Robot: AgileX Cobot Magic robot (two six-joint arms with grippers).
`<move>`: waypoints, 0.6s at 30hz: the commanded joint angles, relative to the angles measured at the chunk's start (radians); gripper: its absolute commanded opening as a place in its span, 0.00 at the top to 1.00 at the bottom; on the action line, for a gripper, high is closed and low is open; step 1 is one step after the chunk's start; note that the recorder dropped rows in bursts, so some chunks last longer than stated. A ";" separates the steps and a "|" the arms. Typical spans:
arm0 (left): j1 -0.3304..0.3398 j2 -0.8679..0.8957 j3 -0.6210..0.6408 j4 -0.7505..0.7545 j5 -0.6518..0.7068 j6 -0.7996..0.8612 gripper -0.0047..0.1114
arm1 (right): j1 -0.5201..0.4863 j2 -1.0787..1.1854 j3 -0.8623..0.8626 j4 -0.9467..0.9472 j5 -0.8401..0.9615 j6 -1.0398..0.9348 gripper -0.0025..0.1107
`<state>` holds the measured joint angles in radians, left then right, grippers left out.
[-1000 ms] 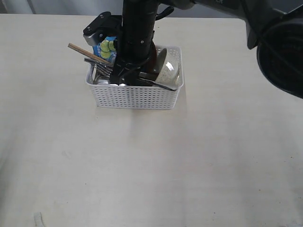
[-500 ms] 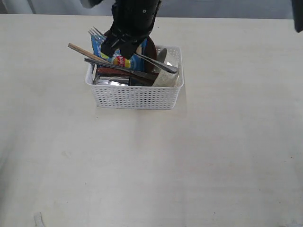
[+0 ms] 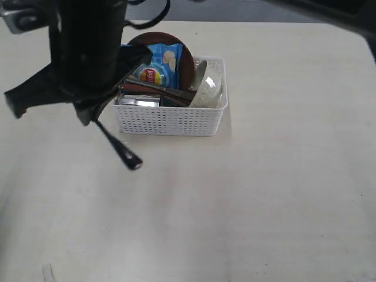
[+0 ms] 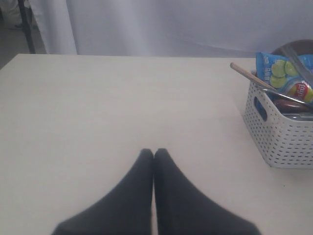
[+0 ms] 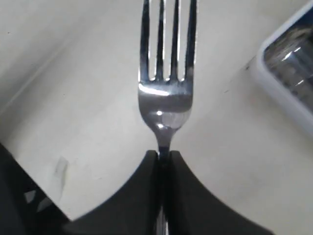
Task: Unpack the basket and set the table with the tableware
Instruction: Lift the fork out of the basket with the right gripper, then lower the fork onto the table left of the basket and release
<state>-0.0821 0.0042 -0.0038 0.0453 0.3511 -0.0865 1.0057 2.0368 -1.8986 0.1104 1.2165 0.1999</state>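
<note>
Fork (image 5: 166, 98) tines, right wrist view only

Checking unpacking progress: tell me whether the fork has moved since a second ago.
Yes. Clamped in the right gripper, the fork has left the basket and hangs beyond its left end in the exterior view, over the table.

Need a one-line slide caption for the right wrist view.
Right pincer shut on the steel fork above the pale table, white basket close by.

Exterior view looks steeply down; both wrist views, nearer, share its basket (image 3: 170, 120).
</note>
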 commanded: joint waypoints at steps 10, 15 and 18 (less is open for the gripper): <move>0.003 -0.004 0.004 0.010 -0.009 0.004 0.96 | 0.125 0.075 0.157 -0.087 -0.353 0.631 0.98; 0.003 -0.004 0.004 0.010 -0.009 0.004 0.96 | 0.110 0.119 0.157 -0.208 -0.337 0.766 0.98; 0.003 -0.004 0.004 0.010 -0.009 0.004 0.96 | 0.109 0.130 0.157 -0.277 -0.347 0.857 0.98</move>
<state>-0.0821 0.0042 -0.0038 0.0453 0.3511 -0.0865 1.1205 2.1666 -1.7414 -0.1003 0.8806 0.9748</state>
